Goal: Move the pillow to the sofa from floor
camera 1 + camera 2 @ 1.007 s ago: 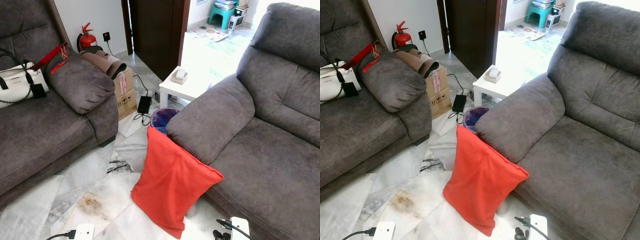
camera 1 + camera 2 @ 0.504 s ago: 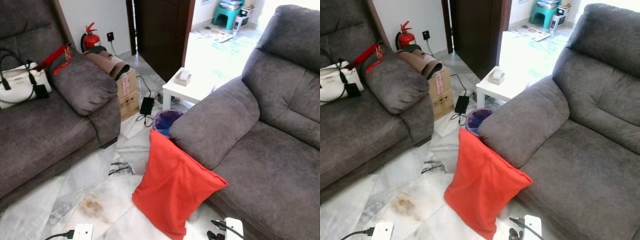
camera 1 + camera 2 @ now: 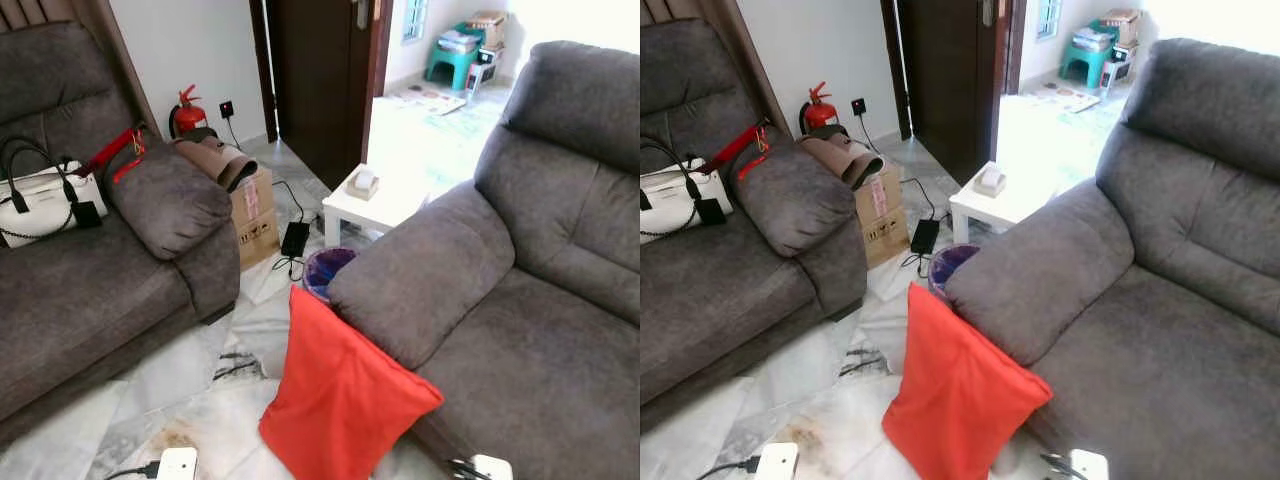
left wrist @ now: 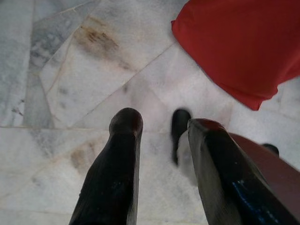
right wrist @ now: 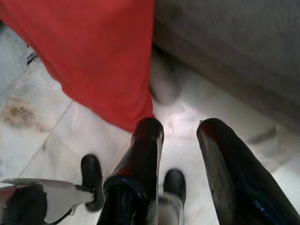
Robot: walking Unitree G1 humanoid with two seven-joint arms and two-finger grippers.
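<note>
The red pillow (image 3: pixel 340 400) stands on the marble floor (image 3: pixel 190 360), propped at a slant against the front of the right-hand sofa (image 3: pixel 520 330), its upper corner just beside the sofa's armrest and close to the purple bin (image 3: pixel 328 268) behind it. It looks soft and light — a loosely filled fabric case with a slack, creased face — so I judge it will sag and fold when lifted rather than hold its shape. The cloth should not be slippery, and nothing about it is fragile.

Its long axis runs from the top corner near the armrest down toward the lower corner on the floor, nearest the robot. The broad face tilts up and toward the open floor. A pinch on an upper edge or a corner seems the likeliest hold, with 2 grippers spreading the load.

The left gripper (image 4: pixel 159 129) hangs over bare marble, its 2 fingers parted and holding nothing, the pillow's lower corner near but apart. The right gripper (image 5: pixel 180 129) also stands parted and empty — the red fabric lies just ahead of it, next to the sofa's base.
</note>
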